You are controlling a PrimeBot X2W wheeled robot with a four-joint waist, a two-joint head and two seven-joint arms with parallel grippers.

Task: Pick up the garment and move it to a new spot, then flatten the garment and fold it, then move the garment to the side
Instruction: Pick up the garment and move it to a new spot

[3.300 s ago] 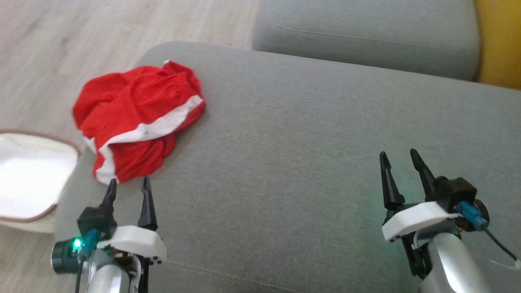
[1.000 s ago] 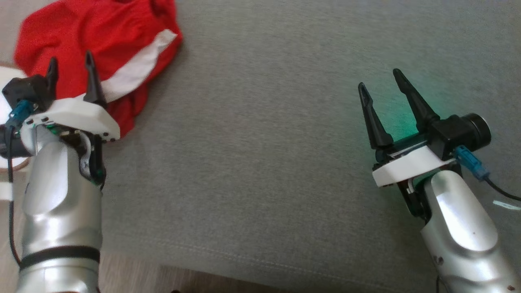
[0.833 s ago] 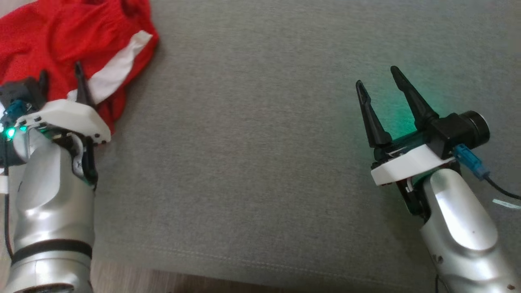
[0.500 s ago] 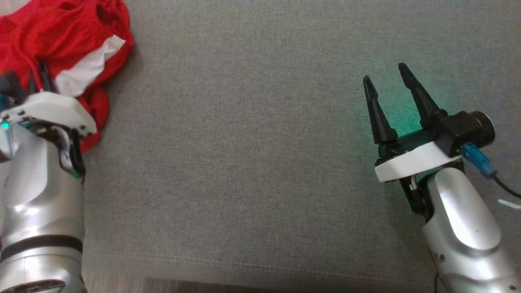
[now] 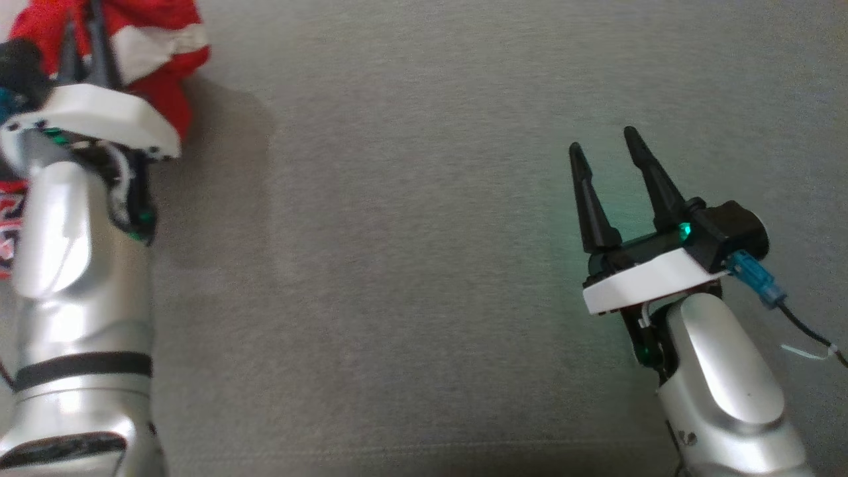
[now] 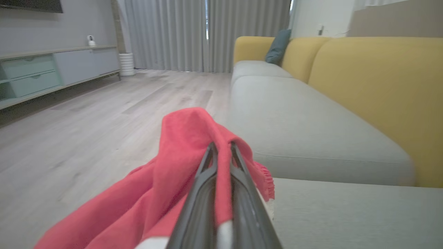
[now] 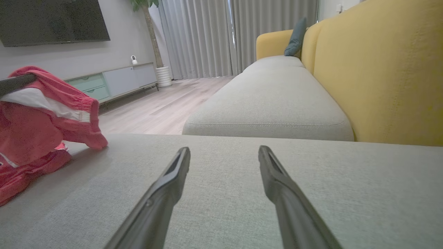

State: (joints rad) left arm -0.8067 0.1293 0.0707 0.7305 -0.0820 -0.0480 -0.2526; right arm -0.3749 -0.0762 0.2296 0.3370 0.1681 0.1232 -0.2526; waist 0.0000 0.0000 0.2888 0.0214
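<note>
From the head camera, the left gripper (image 5: 83, 26) is at the far upper left, its two dark fingers drawn close together and buried in the red garment (image 5: 165, 46) with its white band. The garment sits bunched at the left end of the grey sofa cushion (image 5: 411, 252). The right gripper (image 5: 602, 139) hovers over bare cushion well apart from the cloth, fingers spread wide and holding nothing. The left wrist camera shows the fingers pinched almost shut on a fold of the red cloth, which drapes over their tips and hangs down to the left, with the wooden floor (image 6: 86, 114) beyond. From the right wrist camera the garment hangs at the left, raised, while its lower part trails on the cushion, and the right fingers stand open above empty fabric. The pinch appears to catch only a thin fold near the tips, so a quick swing could let the cloth slide out. Being so near the cushion's end, it might then drop to the floor. The trailing part could also drag and twist, leaving a tighter bundle that is harder to flatten.
</note>
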